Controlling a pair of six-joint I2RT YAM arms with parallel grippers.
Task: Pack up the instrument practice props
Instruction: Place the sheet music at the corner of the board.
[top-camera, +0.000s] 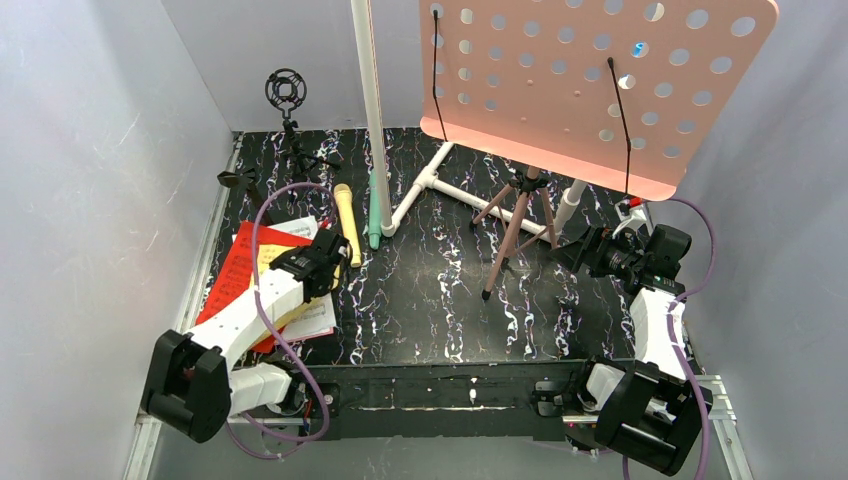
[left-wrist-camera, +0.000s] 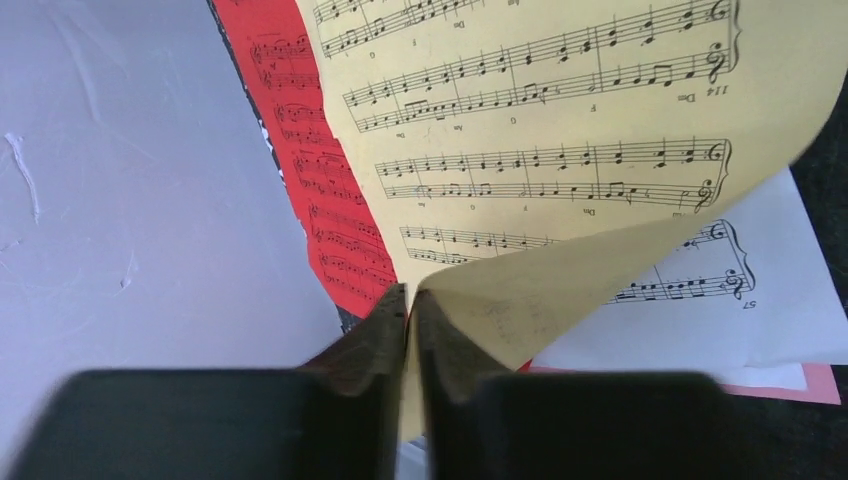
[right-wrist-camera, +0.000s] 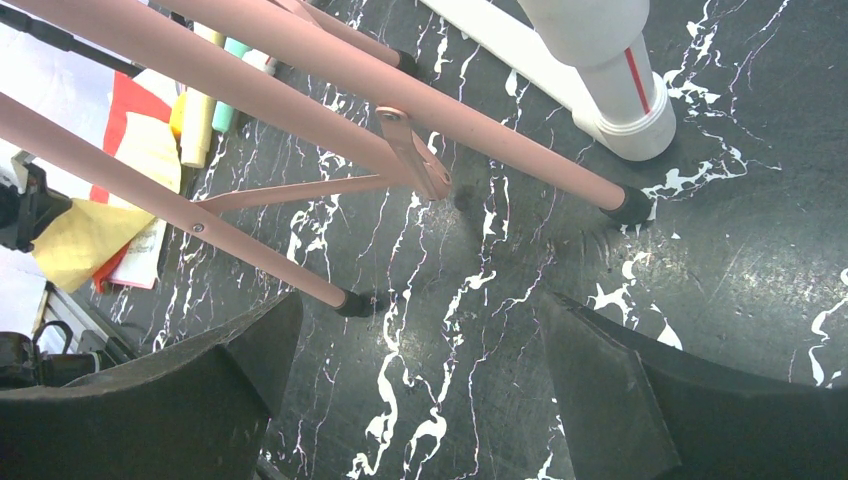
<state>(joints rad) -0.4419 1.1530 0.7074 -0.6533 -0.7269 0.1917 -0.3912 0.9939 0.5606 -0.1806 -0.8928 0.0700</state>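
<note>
One page of yellow sheet music (left-wrist-camera: 560, 120) was pinched at its curled corner by the left hand (left-wrist-camera: 410, 300), whose two dark fingers were squeezed shut on it. The page lay over the red sheet music and a white page (left-wrist-camera: 770, 310), at the left side of the bench (top-camera: 440, 300). The paper was thin and floppy, so I think it could tear or slip out if the hand pulled fast. The pages under it could slide along too. The grip was only on a corner, so the page could crease. Just past the pile lay the yellow microphone (top-camera: 346, 222) and the mint-green microphone (top-camera: 374, 215), both long, round and smooth, so they could roll. Over to the right stood the pink music stand (top-camera: 590, 80), a hard flat plate full of round holes on thin tripod legs (right-wrist-camera: 300, 90). It looked top-heavy and could tip if bumped. The right hand (right-wrist-camera: 420, 310) hung wide open, holding nothing, near those legs. A white pipe frame (top-camera: 372, 100) stood behind.
</note>
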